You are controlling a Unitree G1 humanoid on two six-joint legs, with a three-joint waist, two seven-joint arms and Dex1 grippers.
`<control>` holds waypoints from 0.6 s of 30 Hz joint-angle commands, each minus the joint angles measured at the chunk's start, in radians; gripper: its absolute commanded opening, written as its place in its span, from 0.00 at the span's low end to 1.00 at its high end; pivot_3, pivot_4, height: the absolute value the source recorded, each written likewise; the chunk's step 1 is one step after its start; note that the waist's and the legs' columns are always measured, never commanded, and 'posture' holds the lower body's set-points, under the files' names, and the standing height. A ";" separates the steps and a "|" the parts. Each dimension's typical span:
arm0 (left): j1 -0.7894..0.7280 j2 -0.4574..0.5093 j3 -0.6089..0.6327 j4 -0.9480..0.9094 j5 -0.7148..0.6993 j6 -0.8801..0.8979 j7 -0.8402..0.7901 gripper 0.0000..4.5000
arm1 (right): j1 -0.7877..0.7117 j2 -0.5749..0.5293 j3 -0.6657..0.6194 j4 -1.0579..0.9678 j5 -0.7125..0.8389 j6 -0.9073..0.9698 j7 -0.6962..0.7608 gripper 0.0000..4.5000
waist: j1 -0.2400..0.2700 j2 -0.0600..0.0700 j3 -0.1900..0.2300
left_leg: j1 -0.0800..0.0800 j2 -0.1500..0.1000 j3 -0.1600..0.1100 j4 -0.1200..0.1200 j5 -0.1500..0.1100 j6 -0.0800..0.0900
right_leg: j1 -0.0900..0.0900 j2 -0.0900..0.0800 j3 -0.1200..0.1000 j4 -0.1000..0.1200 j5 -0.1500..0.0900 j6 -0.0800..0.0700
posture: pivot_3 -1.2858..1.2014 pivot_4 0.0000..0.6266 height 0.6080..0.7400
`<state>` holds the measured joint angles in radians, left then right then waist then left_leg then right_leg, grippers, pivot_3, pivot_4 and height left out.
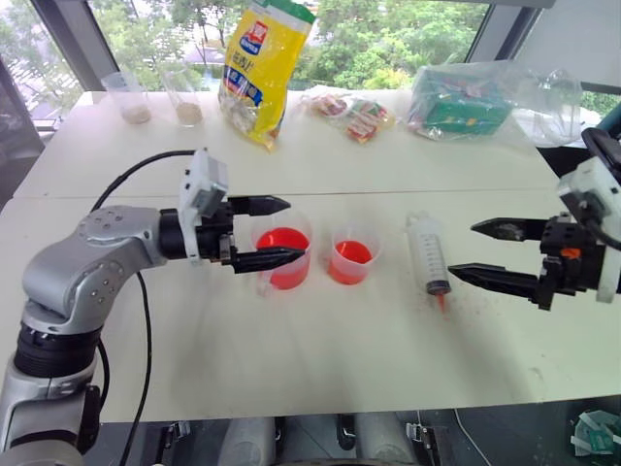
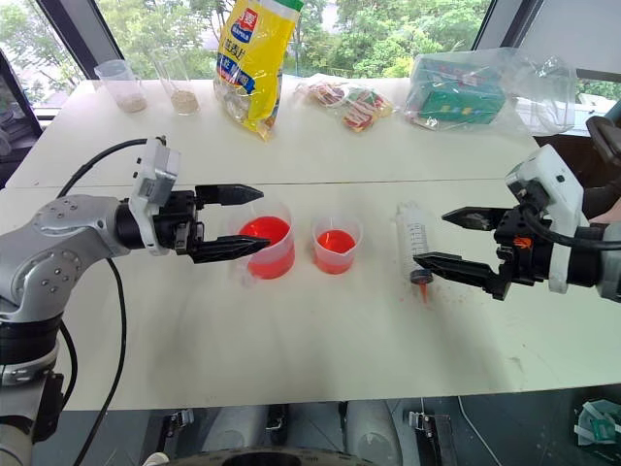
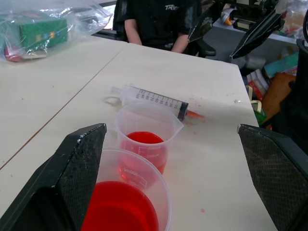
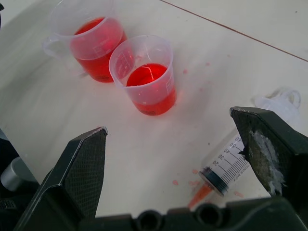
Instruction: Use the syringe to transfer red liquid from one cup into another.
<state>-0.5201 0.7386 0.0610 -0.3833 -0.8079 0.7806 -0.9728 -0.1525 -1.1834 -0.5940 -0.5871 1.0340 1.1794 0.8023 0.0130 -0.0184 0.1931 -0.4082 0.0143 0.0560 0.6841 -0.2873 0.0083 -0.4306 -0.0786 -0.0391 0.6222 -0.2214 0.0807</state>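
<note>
Both tools (image 1: 260, 233) (image 1: 485, 252) agape, syringe (image 1: 427, 254) untouched.

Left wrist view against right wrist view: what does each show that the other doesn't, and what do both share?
The left wrist view alone shows a person in a black shirt seated past the table's far end, a green box in a clear bag, and the syringe's whole barrel.

The right wrist view alone shows the larger cup's side handle.

Both show the syringe lying flat on the table, ungripped, the larger handled cup and the smaller cup, each holding red liquid, framed by an open end effector.
</note>
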 commanded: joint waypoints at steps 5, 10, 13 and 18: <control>-0.015 0.015 0.022 -0.015 -0.010 -0.006 -0.007 1.00 | 0.000 0.015 -0.008 -0.029 0.015 -0.021 -0.025 0.99 | 0.000 0.000 0.000 | 0.000 0.000 0.000 0.000 0.000 0.000 | 0.000 0.000 0.000 0.000 0.000 0.000 | 0.52 0.24 1.00; -0.030 0.015 0.027 -0.011 -0.016 -0.009 -0.002 1.00 | 0.000 0.017 0.003 -0.029 0.010 -0.023 -0.044 0.99 | 0.000 0.000 0.000 | 0.000 0.000 0.000 0.000 0.000 0.000 | 0.000 0.000 0.000 0.000 0.000 0.000 | 0.52 0.24 1.00; -0.028 0.017 0.026 -0.010 -0.013 -0.013 -0.003 1.00 | 0.000 0.016 0.011 -0.028 0.000 -0.023 -0.064 0.99 | 0.000 0.000 0.000 | 0.000 0.000 0.000 0.000 0.000 0.000 | 0.000 0.000 0.000 0.000 0.000 0.000 | 0.52 0.24 1.00; -0.036 0.004 0.020 -0.006 -0.015 -0.014 0.005 1.00 | -0.004 0.015 0.023 -0.024 0.001 -0.020 -0.082 0.99 | 0.000 0.000 0.000 | 0.000 0.000 0.000 0.000 0.000 0.000 | 0.000 0.000 0.000 0.000 0.000 0.000 | 0.52 0.24 1.00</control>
<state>-0.5312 0.7404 0.0620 -0.3734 -0.8169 0.7792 -0.9676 -0.1466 -1.1632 -0.5612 -0.6040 1.0357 1.1712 0.7281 0.0129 -0.0184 0.1931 -0.4082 0.0142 0.0560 0.6841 -0.2873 0.0082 -0.4305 -0.0786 -0.0391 0.6223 -0.2214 0.0808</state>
